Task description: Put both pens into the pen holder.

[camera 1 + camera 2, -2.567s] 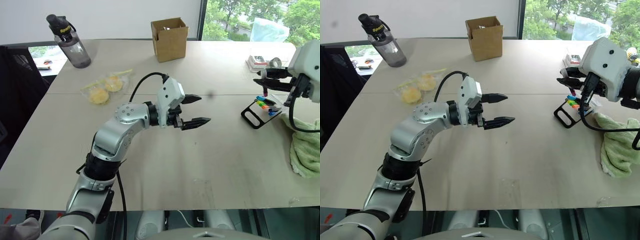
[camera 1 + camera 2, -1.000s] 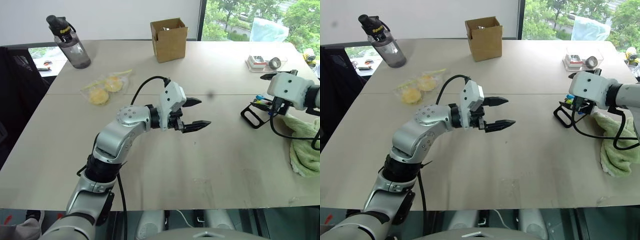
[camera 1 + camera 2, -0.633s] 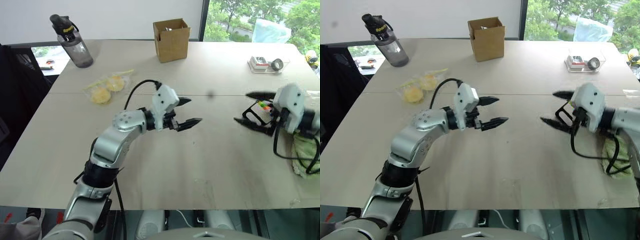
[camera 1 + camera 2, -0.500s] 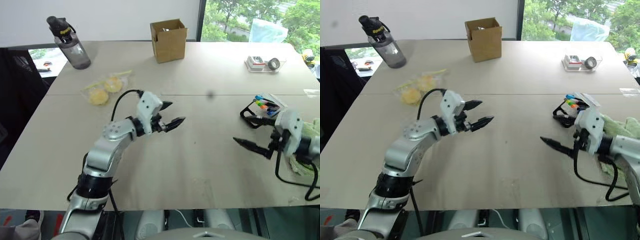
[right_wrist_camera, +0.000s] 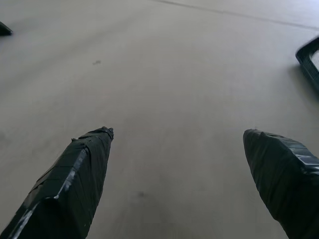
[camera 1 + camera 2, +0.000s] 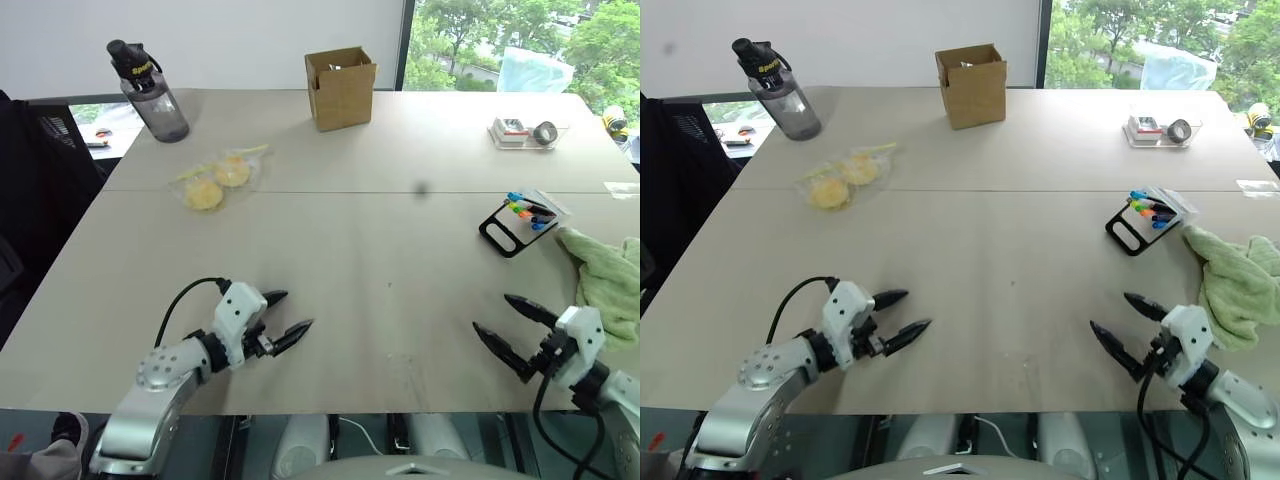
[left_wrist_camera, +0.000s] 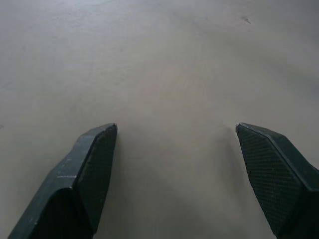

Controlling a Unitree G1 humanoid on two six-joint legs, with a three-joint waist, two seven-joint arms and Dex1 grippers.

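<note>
Now both claws hung low over the near edge of the table (image 6: 380, 280), well apart. Left claw (image 6: 285, 318): fingers spread wide, nothing between them, bare tabletop ahead. Right claw (image 6: 508, 327): likewise gaping, empty, tips pointing inward across the table.

Pen holder (image 6: 516, 222), a flat black case with a loop handle, lay toward the table's right side, beyond the right claw and apart from it. Coloured pen ends (image 6: 523, 208) showed inside it — blue, orange, green among them; which of these were the two task pens could not be made out. A green cloth (image 6: 600, 275) sat just beside the holder, nearer the right edge.

Farther back: cardboard box (image 6: 341, 87), dark water bottle (image 6: 150, 92) at far left, bagged yellow items (image 6: 217, 176), clear tray (image 6: 526, 131) at far right.
</note>
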